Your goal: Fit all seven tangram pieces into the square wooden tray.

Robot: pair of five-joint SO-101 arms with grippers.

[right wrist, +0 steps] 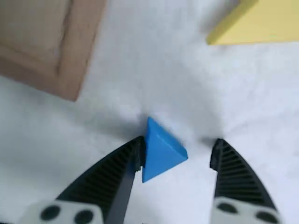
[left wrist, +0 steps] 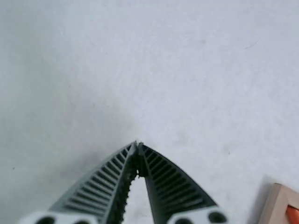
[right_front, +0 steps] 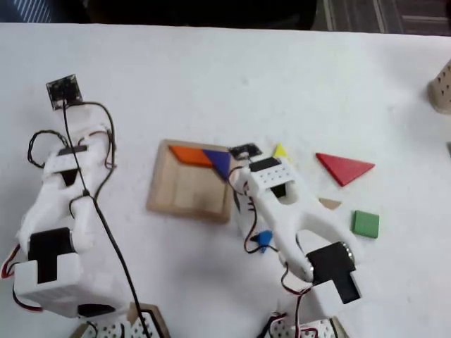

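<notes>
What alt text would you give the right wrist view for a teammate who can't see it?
The open right gripper straddles a small blue triangle piece on the white table, the piece against one ribbed finger and clear of the other. Farther off lie a corner of the wooden tray and part of a yellow piece.

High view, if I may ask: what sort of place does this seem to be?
Probably a robotics lab bench: a left arm and right arm at a white table, with a wooden tray between them.
</notes>
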